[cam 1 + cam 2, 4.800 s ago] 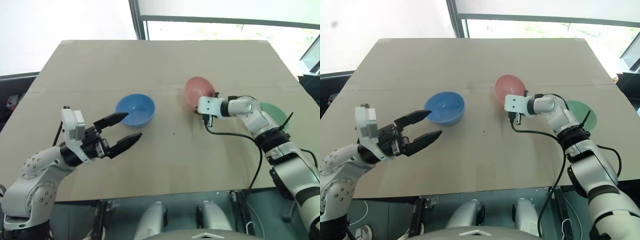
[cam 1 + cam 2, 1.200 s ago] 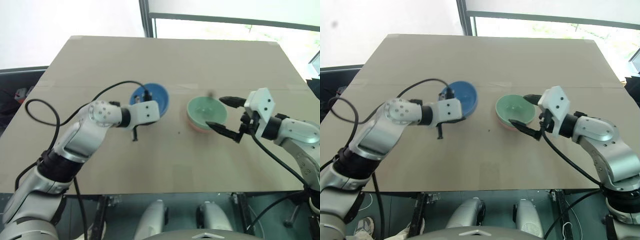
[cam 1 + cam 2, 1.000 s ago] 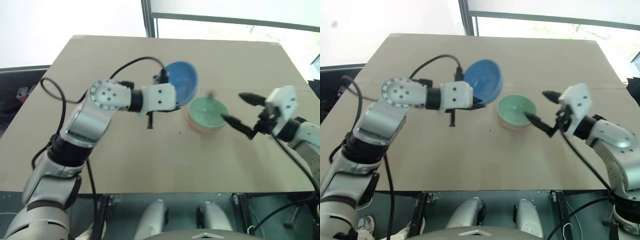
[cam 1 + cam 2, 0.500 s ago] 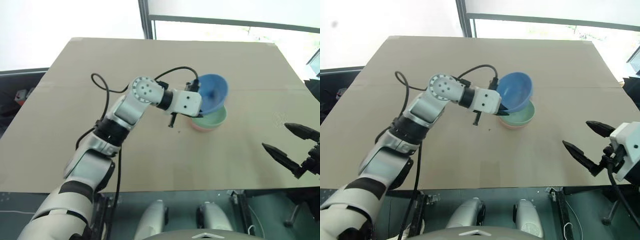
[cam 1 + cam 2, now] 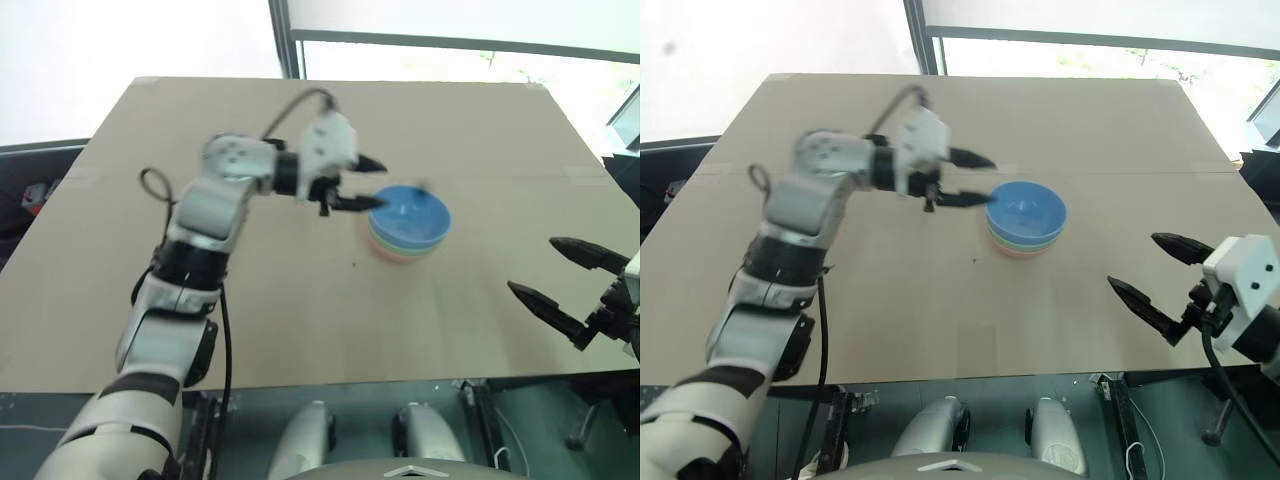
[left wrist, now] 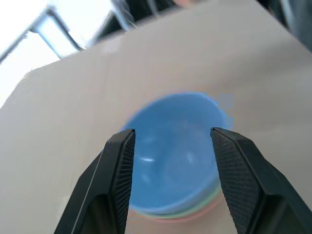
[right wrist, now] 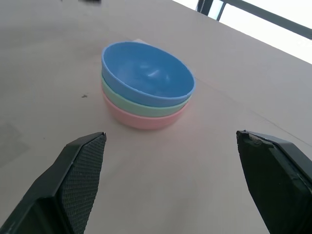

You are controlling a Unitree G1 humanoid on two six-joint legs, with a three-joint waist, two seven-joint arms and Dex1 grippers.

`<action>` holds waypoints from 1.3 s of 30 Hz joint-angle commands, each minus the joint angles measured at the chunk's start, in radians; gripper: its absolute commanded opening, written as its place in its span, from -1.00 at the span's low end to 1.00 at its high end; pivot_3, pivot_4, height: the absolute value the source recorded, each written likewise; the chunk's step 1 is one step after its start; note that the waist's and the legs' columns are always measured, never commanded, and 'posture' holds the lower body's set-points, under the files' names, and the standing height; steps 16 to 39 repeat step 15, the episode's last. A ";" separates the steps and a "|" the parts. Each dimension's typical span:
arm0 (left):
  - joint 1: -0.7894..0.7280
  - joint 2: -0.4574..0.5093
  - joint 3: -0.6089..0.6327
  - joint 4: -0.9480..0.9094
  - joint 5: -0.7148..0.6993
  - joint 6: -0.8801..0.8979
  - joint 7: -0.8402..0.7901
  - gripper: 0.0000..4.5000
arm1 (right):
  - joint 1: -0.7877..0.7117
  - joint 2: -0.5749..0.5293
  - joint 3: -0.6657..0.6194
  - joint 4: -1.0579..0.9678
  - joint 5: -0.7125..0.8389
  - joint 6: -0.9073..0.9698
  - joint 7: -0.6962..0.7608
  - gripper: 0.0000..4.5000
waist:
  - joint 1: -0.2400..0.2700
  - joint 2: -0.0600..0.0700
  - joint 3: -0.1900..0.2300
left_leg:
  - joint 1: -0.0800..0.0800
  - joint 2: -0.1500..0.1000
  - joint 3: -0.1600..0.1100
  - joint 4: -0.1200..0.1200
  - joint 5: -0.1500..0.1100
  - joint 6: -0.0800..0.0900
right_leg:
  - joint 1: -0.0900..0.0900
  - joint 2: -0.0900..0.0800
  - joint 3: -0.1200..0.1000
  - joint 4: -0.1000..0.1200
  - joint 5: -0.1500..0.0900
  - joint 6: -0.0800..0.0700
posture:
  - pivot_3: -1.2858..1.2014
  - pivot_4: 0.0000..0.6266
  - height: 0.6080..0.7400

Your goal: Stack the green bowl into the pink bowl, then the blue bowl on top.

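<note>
Silver arms, black cables, black tools [image 5: 1175, 286]

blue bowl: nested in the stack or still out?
Nested. The blue bowl sits upright inside the green bowl, which sits in the pink bowl; neither gripper touches it.

A lab-like test room: a cardboard-covered table [image 5: 200, 330] stands on a metal frame beside large bright windows [image 5: 450, 20].
</note>
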 commanded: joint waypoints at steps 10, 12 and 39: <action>0.634 0.199 0.330 -0.552 -0.314 0.294 0.157 0.99 | -0.182 -0.115 0.190 0.335 -0.145 -0.140 0.145 1.00 | 0.032 -0.001 0.001 | 0.000 -0.001 -0.001 0.001 0.000 0.000 | -0.001 -0.002 0.002 -0.002 0.000 0.000 | 0.03 -0.52 1.00; 0.691 0.219 0.364 -0.602 -0.358 0.322 0.167 0.99 | -0.169 -0.131 0.172 0.352 -0.137 -0.136 0.174 1.00 | 0.036 -0.001 0.001 | 0.000 -0.001 -0.001 0.000 0.000 0.000 | -0.001 -0.002 0.003 -0.002 0.000 0.000 | 0.03 -0.52 1.00; 0.796 0.268 0.438 -0.635 -0.385 0.345 0.154 0.99 | -0.134 -0.174 0.129 0.382 -0.127 -0.126 0.237 1.00 | 0.036 0.000 0.001 | 0.000 -0.001 -0.002 -0.001 0.000 0.000 | -0.001 -0.002 0.003 -0.003 0.000 -0.001 | 0.03 -0.52 1.00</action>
